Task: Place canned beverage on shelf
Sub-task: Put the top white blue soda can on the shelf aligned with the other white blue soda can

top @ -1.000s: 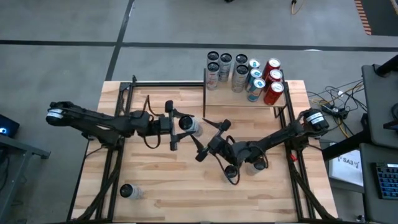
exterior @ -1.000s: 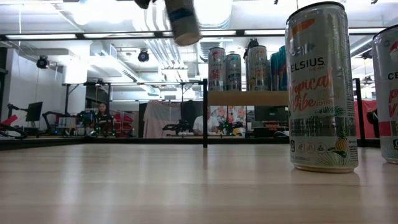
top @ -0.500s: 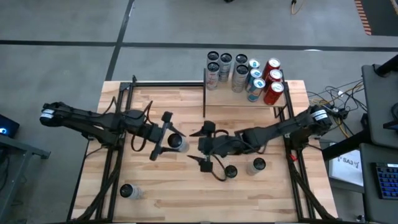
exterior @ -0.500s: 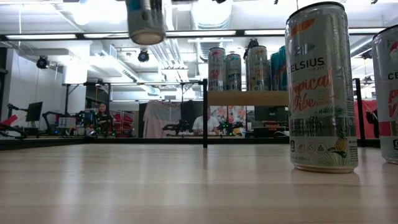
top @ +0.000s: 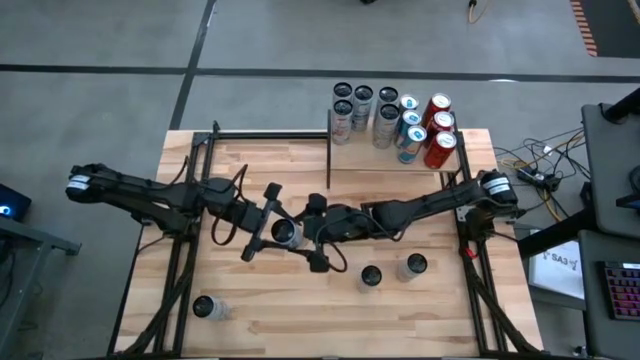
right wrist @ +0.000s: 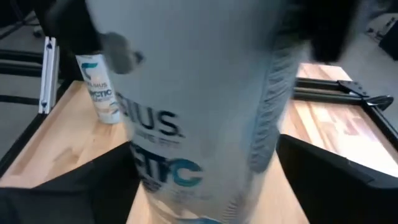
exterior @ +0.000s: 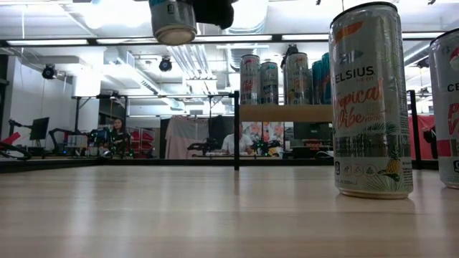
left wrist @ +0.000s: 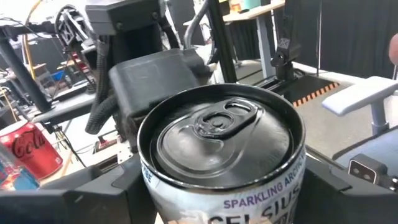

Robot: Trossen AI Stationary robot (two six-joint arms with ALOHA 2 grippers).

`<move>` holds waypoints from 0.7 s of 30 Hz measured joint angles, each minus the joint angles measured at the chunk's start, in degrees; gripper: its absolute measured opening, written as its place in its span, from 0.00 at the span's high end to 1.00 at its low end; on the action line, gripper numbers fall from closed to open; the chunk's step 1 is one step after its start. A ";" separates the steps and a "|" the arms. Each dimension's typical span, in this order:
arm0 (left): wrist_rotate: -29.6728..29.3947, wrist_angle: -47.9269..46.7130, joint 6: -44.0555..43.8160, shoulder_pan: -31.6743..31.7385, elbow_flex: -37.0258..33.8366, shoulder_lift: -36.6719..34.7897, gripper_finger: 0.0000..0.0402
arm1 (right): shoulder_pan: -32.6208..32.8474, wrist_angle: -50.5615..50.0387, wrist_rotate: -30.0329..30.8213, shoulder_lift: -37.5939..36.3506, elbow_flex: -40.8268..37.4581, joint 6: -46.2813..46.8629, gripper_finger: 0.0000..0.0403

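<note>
Now my right gripper (top: 312, 232) has reached, open wide, around the tall silver drink can (top: 285, 232). My left gripper (top: 262, 222) holds it upright, top up. Eleven cans stand on the small light-wood shelf (top: 380, 155), three on the table.

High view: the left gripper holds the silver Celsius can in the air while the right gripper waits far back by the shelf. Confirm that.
Wrong on the right gripper: the high view shows it open, close against the silver Celsius can at mid-table, not back by the shelf. The left gripper does hold the can in the air.
</note>
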 joint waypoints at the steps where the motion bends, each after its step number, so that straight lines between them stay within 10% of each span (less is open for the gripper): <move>1: -0.07 -0.01 0.10 0.00 0.00 0.02 0.38 | -0.16 -0.07 -0.10 0.00 0.00 -0.23 0.15; 7: -0.21 0.27 0.73 0.04 -0.02 -0.07 0.33 | -0.40 1.00 -0.07 0.00 0.00 -1.18 0.42; 21: -1.37 4.52 0.89 0.11 0.08 -0.13 0.26 | -0.46 -6.16 2.84 -2.33 -0.07 0.25 0.42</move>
